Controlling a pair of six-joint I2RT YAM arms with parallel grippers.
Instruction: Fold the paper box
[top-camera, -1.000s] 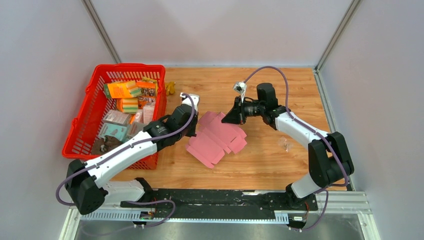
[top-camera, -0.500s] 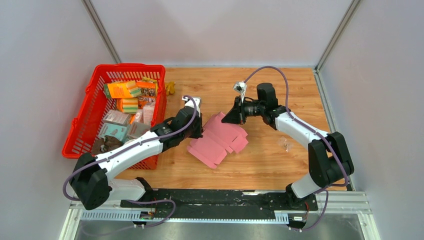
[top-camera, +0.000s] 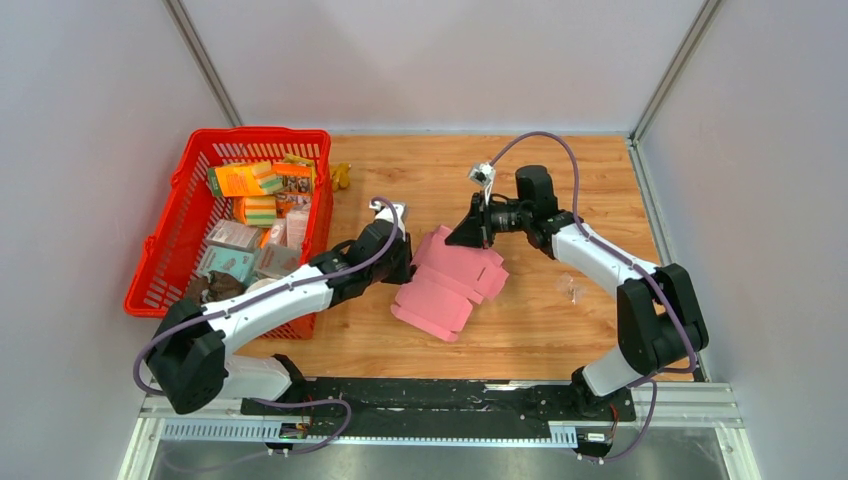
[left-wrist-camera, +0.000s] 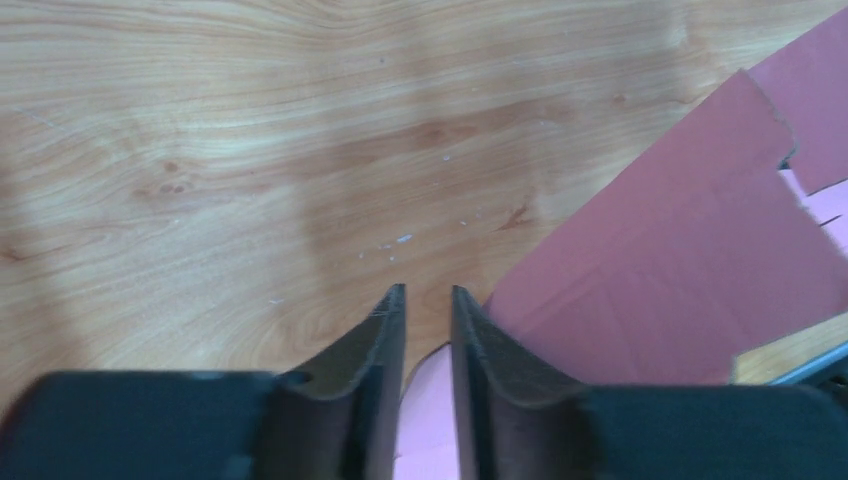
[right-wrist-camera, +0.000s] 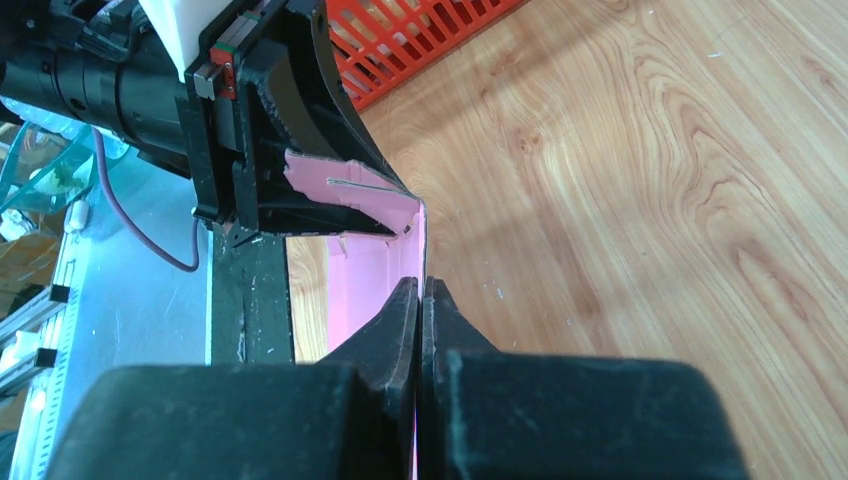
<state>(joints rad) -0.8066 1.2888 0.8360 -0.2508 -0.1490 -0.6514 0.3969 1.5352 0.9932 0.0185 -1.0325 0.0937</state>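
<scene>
While held up partly folded over the counter: paper box. At its left flap, left gripper, parted a slit, released. Farther, right gripper, clenched on its far edge. Beyond left, red basket of packages.

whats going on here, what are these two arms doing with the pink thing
Two robot arms are folding a pink paper box over the wooden table. The right gripper is shut on the card's far edge, pinching it. The left gripper is at the box's left side with its jaws slightly apart, and pink card lies right at its fingers. The box is only partly folded: some flaps are lifted and it is not yet closed up. A red basket of packages stands at the left.
</scene>
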